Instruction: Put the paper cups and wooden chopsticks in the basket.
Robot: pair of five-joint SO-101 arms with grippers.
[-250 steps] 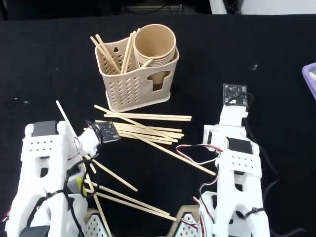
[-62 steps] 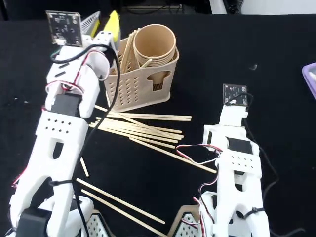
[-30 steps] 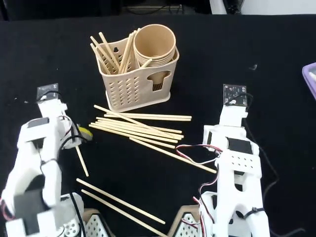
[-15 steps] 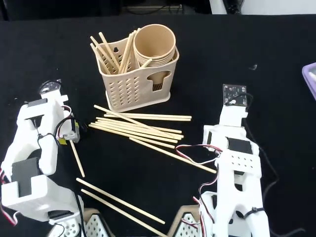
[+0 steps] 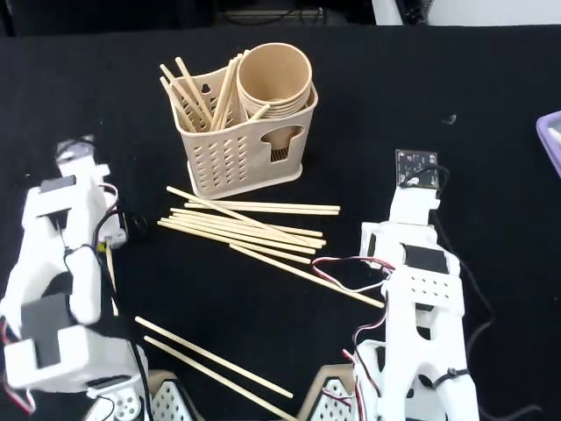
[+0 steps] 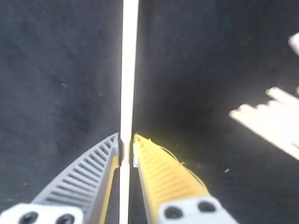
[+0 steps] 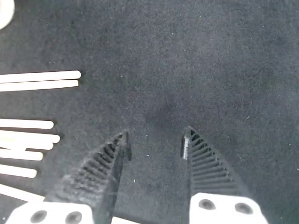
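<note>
A beige slotted basket (image 5: 230,156) stands at the back of the table, holding stacked paper cups (image 5: 274,77) and several wooden chopsticks (image 5: 186,91). More loose chopsticks (image 5: 250,226) lie fanned out in front of it, and two chopsticks (image 5: 210,361) lie near the front edge. At the table's left side my left gripper (image 5: 109,247) (image 6: 126,142) is shut on a single chopstick (image 5: 112,285) (image 6: 129,70) down at the cloth. My right gripper (image 7: 154,139) hangs open over bare cloth to the right of the pile, whose chopstick ends (image 7: 39,79) lie near it.
The table is covered with black cloth (image 5: 438,79). A purple object (image 5: 550,136) sits at the right edge. The ends of the chopstick pile (image 6: 275,119) lie off to one side of my left gripper.
My left arm has come back from the basket, dropped to the table's left side and shut on a single chopstick, dragging it leftward. The right arm has not moved.
</note>
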